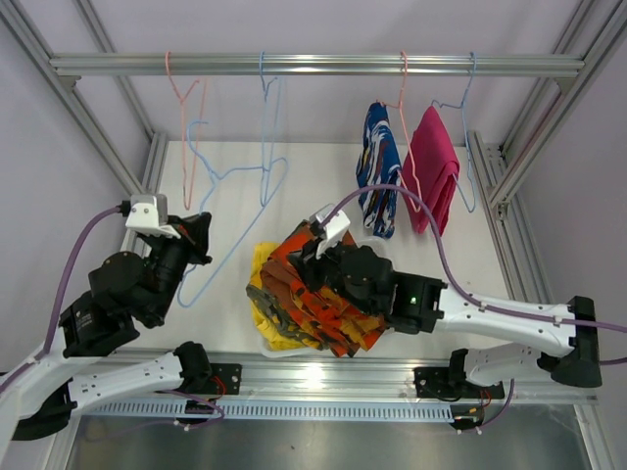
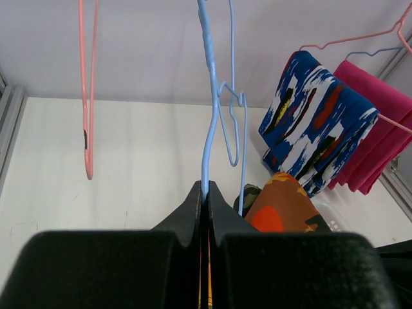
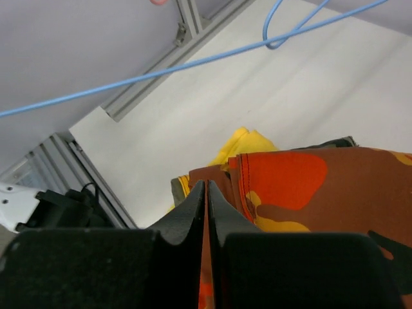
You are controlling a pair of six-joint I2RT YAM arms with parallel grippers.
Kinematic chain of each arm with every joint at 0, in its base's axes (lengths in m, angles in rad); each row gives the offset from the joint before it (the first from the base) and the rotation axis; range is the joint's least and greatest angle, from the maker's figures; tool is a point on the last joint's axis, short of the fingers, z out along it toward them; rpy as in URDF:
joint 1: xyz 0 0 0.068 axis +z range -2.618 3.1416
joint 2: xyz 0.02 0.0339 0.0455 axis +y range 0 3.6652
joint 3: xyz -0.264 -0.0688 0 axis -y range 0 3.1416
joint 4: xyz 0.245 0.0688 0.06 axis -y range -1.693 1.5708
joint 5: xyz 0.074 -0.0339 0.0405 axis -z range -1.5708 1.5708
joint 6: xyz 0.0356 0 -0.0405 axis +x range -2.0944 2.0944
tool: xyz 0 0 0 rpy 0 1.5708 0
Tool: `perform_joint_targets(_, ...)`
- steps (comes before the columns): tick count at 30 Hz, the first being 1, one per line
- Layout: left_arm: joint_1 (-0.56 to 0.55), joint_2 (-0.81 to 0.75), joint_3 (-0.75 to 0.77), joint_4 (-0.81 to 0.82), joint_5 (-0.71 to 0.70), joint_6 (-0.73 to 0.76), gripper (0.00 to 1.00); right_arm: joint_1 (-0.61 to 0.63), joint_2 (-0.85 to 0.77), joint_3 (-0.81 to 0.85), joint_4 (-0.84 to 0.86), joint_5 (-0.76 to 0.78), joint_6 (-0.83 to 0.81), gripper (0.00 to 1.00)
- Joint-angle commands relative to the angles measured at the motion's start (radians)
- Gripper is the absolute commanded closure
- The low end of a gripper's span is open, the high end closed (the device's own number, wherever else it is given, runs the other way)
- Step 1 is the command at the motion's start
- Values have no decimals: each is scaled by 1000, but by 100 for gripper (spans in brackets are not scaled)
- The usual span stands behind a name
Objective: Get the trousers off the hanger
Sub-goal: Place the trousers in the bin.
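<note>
The orange-black patterned trousers (image 1: 318, 294) lie on top of a heap on the table, over the plain yellow trousers (image 1: 263, 259) and the yellow-grey camouflage ones (image 1: 266, 305). My right gripper (image 3: 206, 190) is shut on an edge of the orange-black trousers (image 3: 302, 187), and a strip of that cloth shows between its jaws. My left gripper (image 2: 206, 193) is shut on the wire of an empty blue hanger (image 2: 209, 122), pulled off at a slant from the rail. The blue-white-red trousers (image 1: 377, 166) and the magenta trousers (image 1: 434, 171) hang on hangers at the right.
An empty pink hanger (image 1: 186, 127) hangs from the metal rail (image 1: 313, 65) at the left. Frame posts stand at both sides of the table. A clear container edge (image 2: 335, 212) shows beside the heap.
</note>
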Motion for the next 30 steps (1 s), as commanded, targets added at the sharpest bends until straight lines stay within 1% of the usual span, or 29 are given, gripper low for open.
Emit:
perform_joint_targets(1,-6,-2,-21,69,-21,40,99,-11,73,-5,18,1,17,94)
perform_joint_targets(3,-6,-2,-24,78,-24,50,100,-30,105,-5,33,-22,30,100)
perform_joint_targets(4,-6,-2,-39,86,-24,50,100,-37,142,-5,33,-34,34,100)
perform_joint_targets(5,-6,-5,-44,91,-25,56,100,-42,160,-5,70,-56,45,100)
perform_joint_targets(9,-6,-13,-74,111,-27,67,100,-63,260,-11,90,-88,79,100)
perform_joint_targets(12,-6,-21,-82,108,-25,64,99,-66,315,-57,118,-104,134,100)
perform_joint_targets(13,-6,-24,-87,108,-24,64,100,-66,324,-107,139,-113,149,100)
perform_joint_targets(14,-6,-27,-96,106,-21,62,99,-65,334,-134,182,-123,165,100)
perform_joint_targets(17,-6,-44,-111,112,-25,67,100,-60,374,-209,239,-147,228,100)
perform_joint_targets(19,-6,-50,-120,117,-24,65,99,-54,398,-221,245,-145,248,100)
perform_joint_targets(22,-5,-50,-125,120,-19,64,100,-42,400,-197,213,-133,239,100)
perform_joint_targets(24,-6,-48,-128,123,-22,64,100,-36,381,-160,162,-116,225,100)
perform_joint_targets(30,-5,-47,-134,120,-21,57,100,-10,234,-68,8,-61,153,100)
